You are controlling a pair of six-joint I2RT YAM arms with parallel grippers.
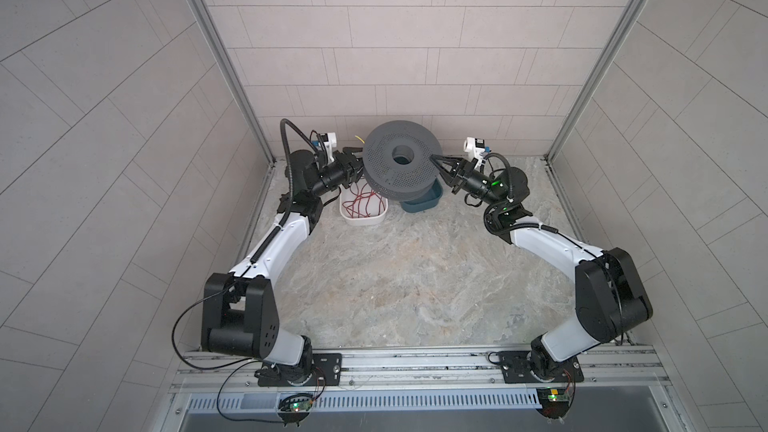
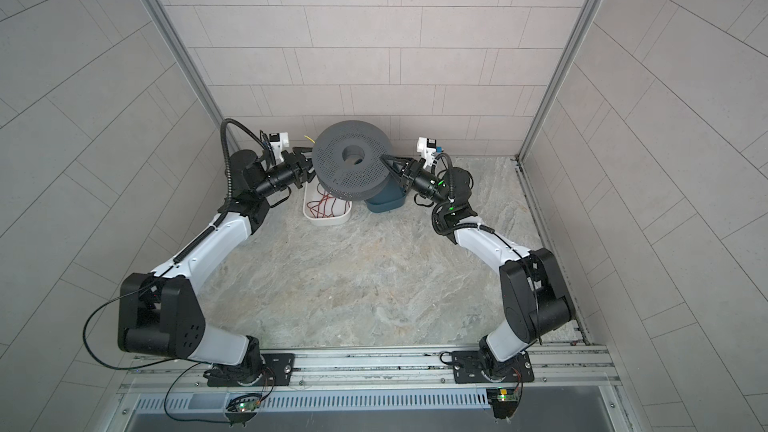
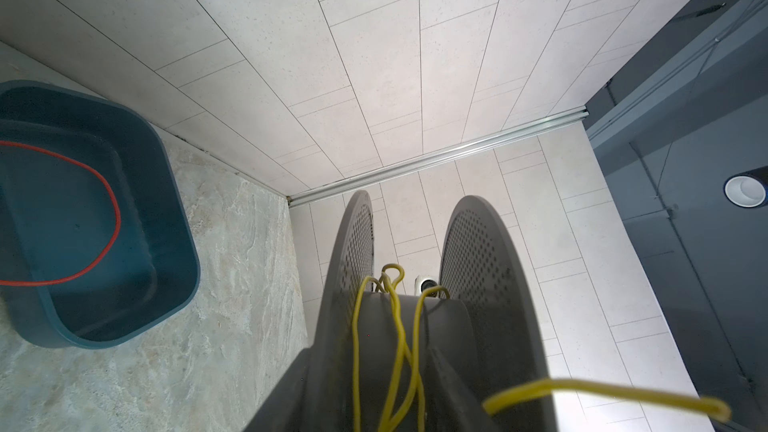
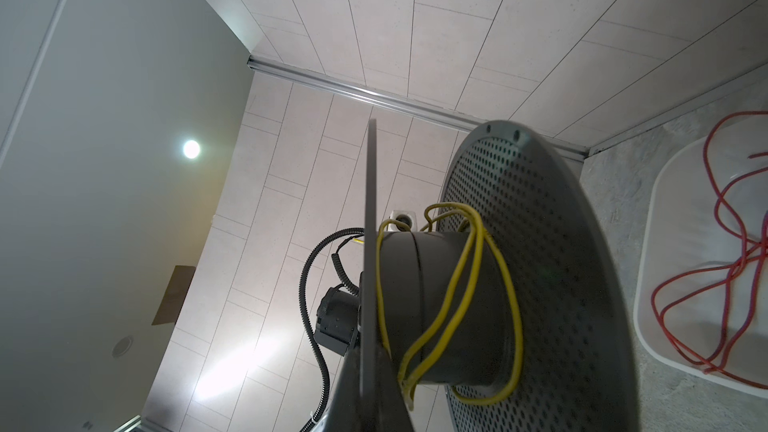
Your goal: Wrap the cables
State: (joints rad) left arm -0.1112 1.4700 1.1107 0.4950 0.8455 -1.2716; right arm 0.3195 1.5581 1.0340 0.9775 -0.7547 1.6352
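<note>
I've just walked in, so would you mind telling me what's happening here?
Two robot arms are wrapping a yellow cable onto a dark grey spool held in the air. The right gripper is shut on the spool's rim. The left gripper is open beside the hub. A few loose turns are on, with one end free.

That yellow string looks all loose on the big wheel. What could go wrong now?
The yellow wire lies in slack loops on the spool, one end free beside the open left hand, so it could unwind. The right hand pinches only the spool's rim, so it might tip or slip.
</note>
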